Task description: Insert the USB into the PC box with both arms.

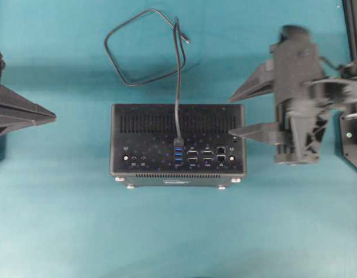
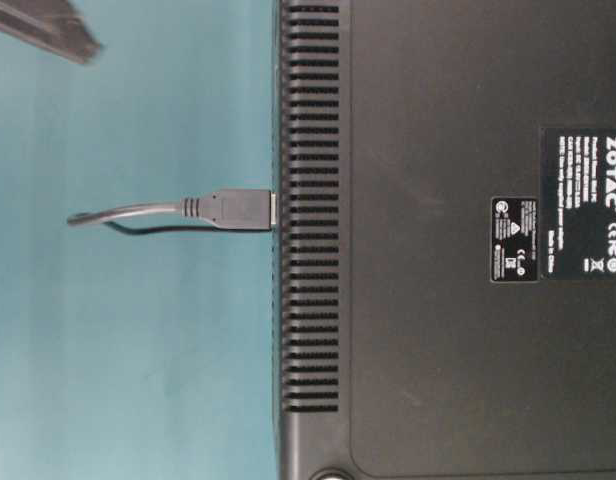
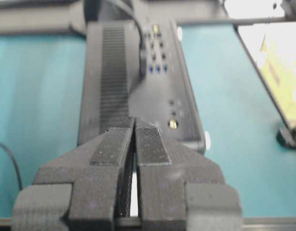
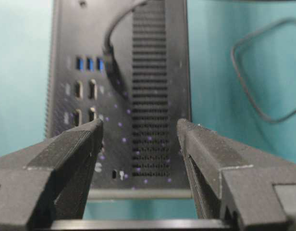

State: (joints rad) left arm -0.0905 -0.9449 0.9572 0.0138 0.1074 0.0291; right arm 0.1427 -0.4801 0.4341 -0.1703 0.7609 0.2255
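Observation:
The PC box [image 1: 178, 124] lies in the middle of the teal table with its port panel facing up. The USB cable [image 1: 142, 51] loops behind it, and its plug [image 1: 178, 141] stands in the panel at the end of the row of blue sockets [image 1: 178, 155]. The table-level view shows the plug [image 2: 238, 208] seated against the box [image 2: 438, 300]. My left gripper [image 1: 51, 117] is shut and empty, left of the box and apart from it; its tips [image 3: 135, 121] point at the box [image 3: 138, 82]. My right gripper [image 1: 230, 114] is open and empty at the box's right edge [image 4: 141, 129].
The right arm's body [image 1: 297, 98] and a base [image 1: 352, 136] stand at the right. A bright yellow area [image 3: 282, 67] lies beyond the table edge in the left wrist view. Bare teal table [image 1: 178, 231] lies in front of the box.

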